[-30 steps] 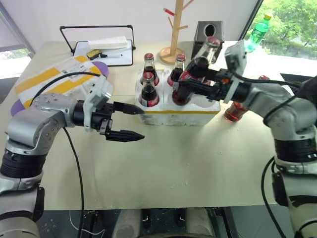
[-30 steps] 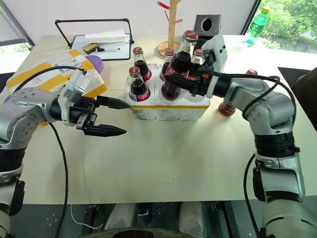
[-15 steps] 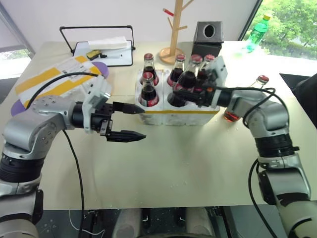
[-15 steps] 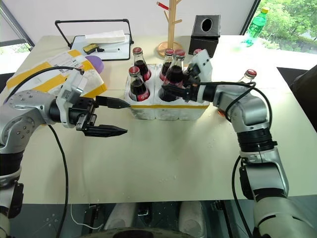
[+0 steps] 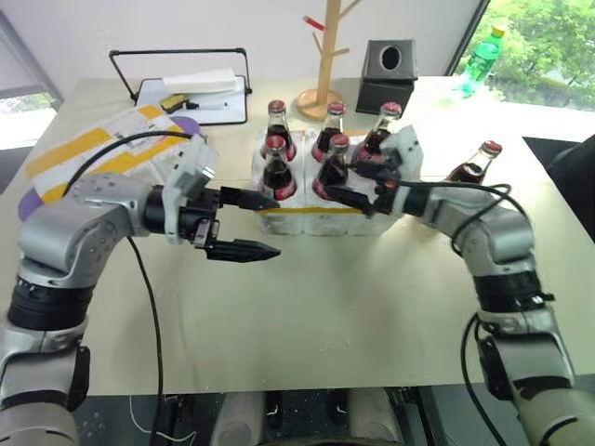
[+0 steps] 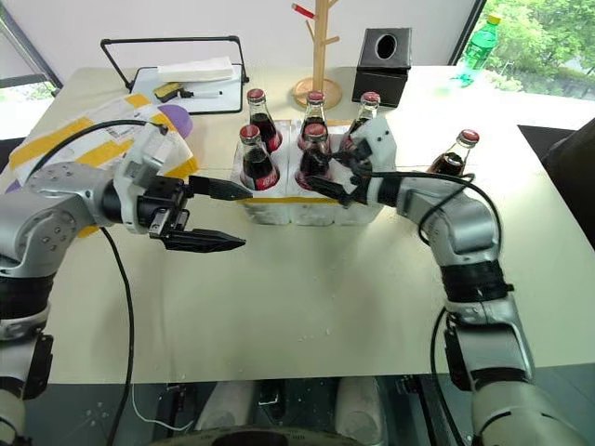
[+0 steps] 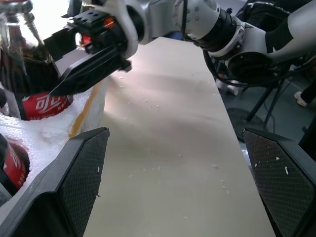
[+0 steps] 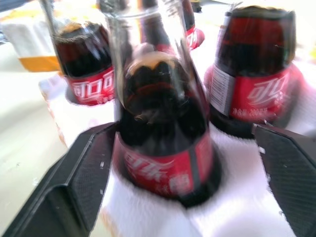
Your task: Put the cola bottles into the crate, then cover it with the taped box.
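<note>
The white foam crate (image 5: 296,216) with its yellow band stands mid-table and holds several cola bottles. My right gripper (image 5: 347,179) is open, its fingers (image 8: 74,182) on either side of the front middle bottle (image 8: 163,133), which stands in its well. One more cola bottle (image 5: 474,165) stands on the table to the right of the crate. My left gripper (image 5: 274,225) hangs open and empty just off the crate's front left corner. The taped box (image 5: 93,149) lies at the far left.
Behind the crate stand a wooden peg tree (image 5: 322,56) and a black tissue box (image 5: 389,65). A green plastic bottle (image 5: 482,58) is at the back right, a black-framed tray (image 5: 195,88) at the back left. Bare tabletop (image 5: 353,297) lies in front.
My right gripper came down with a cola bottle, set it in the crate's front middle well and opened. The left arm kept still.
</note>
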Robot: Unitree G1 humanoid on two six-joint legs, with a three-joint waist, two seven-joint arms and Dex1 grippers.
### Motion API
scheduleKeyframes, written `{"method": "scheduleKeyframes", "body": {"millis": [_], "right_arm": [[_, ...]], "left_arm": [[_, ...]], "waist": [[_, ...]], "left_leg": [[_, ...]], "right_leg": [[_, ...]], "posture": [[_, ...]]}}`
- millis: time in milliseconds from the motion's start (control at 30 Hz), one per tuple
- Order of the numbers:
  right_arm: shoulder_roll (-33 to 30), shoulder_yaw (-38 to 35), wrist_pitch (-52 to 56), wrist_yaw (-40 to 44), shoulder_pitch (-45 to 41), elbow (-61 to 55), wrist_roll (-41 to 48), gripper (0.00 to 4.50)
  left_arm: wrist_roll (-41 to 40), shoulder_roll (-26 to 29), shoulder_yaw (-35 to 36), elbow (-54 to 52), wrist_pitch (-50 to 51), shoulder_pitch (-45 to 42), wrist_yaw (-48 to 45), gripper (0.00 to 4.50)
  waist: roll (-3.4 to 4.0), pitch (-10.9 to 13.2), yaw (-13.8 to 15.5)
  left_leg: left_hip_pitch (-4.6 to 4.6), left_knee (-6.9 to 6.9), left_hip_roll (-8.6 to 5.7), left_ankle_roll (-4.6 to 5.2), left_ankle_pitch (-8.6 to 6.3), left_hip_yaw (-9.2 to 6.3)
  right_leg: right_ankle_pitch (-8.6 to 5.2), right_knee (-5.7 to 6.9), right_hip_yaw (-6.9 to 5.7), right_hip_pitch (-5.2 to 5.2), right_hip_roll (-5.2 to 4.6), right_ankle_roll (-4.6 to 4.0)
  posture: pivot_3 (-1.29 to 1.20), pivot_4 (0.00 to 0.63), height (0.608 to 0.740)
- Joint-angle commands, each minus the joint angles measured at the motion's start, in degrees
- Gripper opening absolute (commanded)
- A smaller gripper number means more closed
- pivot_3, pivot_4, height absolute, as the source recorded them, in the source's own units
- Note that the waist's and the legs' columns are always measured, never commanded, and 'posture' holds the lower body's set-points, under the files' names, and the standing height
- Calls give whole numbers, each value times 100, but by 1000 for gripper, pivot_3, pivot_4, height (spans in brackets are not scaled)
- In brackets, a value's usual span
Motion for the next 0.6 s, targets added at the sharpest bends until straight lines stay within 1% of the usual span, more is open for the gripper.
{"method": "scheduleKeyframes", "body": {"millis": [33, 100, 167, 233, 333, 400, 467, 600], "right_arm": [[-301, -1058, 674, -329, 364, -1194, 721, 4453], [-460, -1734, 1140, -619, 952, -1897, 1045, 4453], [-531, -2126, 1422, -855, 1341, -2312, 1248, 4453], [-443, -2743, 1686, -1169, 1853, -2667, 1480, 4453], [-282, -3320, 1810, -1524, 2363, -2925, 1758, 4453], [-113, -3541, 1742, -1826, 2697, -2975, 1660, 4453], [26, -3614, 1616, -2114, 2804, -2903, 1558, 4453], [134, -3384, 1249, -2383, 2822, -2620, 1226, 4453]], "left_arm": [[88, -24, -55, 129, -202, -188, -200, 4500], [172, -88, -152, 289, -297, -274, -315, 4500], [230, -125, -208, 386, -367, -327, -403, 4500], [281, -197, -270, 495, -429, -415, -494, 4500], [360, -281, -328, 631, -506, -499, -583, 4500], [429, -347, -372, 733, -581, -542, -623, 4500], [456, -390, -381, 765, -606, -562, -653, 4500], [469, -438, -367, 742, -583, -570, -648, 4500]], "waist": [[0, 0, -6], [-1, -2, 0], [-2, -2, -4], [-2, -2, -5], [0, -4, -3], [0, -5, -4], [1, -5, -5], [2, -5, -9]], "left_leg": [[2, 0, 0, 0, 0, 1], [3, 0, 0, -1, 0, 0], [4, 0, 1, -1, -1, -1], [4, 1, 0, 0, -1, 0], [6, 2, 1, 0, -1, 0], [7, 2, 1, 0, -1, -1], [7, 3, 1, 1, -1, -1], [7, 4, 1, 1, -1, -2]], "right_leg": [[0, -1, 1, 0, 0, 0], [0, -2, 0, 1, 0, 0], [0, -6, 0, 1, -1, 0], [0, -6, 2, 0, -2, -1], [0, -4, 3, 1, -3, -1], [0, -2, 3, 1, -3, -1], [0, -1, 4, 1, -2, -1], [0, 0, 6, 0, -3, -1]], "posture": [[0, 150, 740], [0, 150, 740], [0, 150, 740], [0, 150, 740], [0, 150, 740], [0, 150, 740], [0, 150, 740], [0, 150, 740]]}}
